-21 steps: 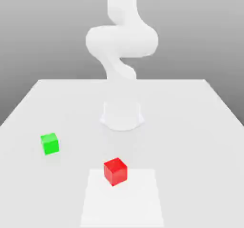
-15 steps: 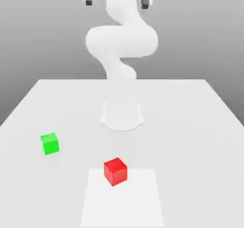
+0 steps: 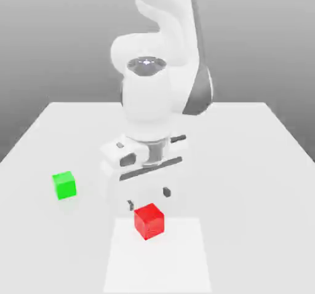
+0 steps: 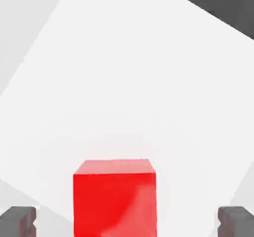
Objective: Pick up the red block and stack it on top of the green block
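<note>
The red block (image 3: 149,220) sits on the white table near its front edge, on a paler square patch. The green block (image 3: 64,185) rests apart from it toward the exterior view's left. My gripper (image 3: 148,199) hangs open just above and behind the red block, one dark fingertip (image 3: 130,205) on each side of it. In the hand view the red block (image 4: 115,197) lies between the two spread fingertips (image 4: 19,220), with wide gaps on both sides of the gripper (image 4: 127,222). Nothing is held.
The white arm (image 3: 157,65) rises behind the hand and hides the middle of the table (image 3: 246,163). The paler square patch (image 3: 160,262) runs to the front edge. A dark area (image 4: 223,3) lies beyond the table's edge.
The hand has come down from the top of the exterior view to just over the red block. Both blocks stay where they were.
</note>
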Controlling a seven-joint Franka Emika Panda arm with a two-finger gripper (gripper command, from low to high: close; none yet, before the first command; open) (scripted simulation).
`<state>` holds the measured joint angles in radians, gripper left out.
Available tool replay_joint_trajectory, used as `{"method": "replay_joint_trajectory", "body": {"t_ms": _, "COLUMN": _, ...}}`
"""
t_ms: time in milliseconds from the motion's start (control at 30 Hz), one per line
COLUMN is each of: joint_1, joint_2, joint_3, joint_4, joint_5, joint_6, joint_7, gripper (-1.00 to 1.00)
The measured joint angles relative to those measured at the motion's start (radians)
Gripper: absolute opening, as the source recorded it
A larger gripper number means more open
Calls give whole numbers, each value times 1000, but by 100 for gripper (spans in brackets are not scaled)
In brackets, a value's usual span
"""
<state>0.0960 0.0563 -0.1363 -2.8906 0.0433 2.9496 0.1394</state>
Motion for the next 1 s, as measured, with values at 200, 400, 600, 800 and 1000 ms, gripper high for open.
{"method": "replay_joint_trajectory", "body": {"t_ms": 200, "joint_1": -64, "joint_2": 132, "joint_3": 82, "joint_4": 17, "joint_5": 77, "joint_6": 111, "joint_7": -58, "gripper": -100}}
{"method": "replay_joint_trajectory", "body": {"t_ms": 400, "joint_1": -61, "joint_2": 104, "joint_3": 72, "joint_4": 13, "joint_5": 53, "joint_6": 87, "joint_7": -40, "gripper": -100}}
{"method": "replay_joint_trajectory", "body": {"t_ms": 600, "joint_1": -68, "joint_2": -102, "joint_3": 47, "joint_4": -17, "joint_5": -56, "joint_6": -89, "joint_7": 37, "gripper": -100}}
{"method": "replay_joint_trajectory", "body": {"t_ms": 800, "joint_1": -225, "joint_2": -226, "joint_3": -83, "joint_4": -45, "joint_5": -171, "joint_6": -180, "joint_7": -99, "gripper": -100}}
{"method": "replay_joint_trajectory", "body": {"t_ms": 1000, "joint_1": -429, "joint_2": -325, "joint_3": -243, "joint_4": -72, "joint_5": -301, "joint_6": -247, "joint_7": -285, "gripper": -100}}
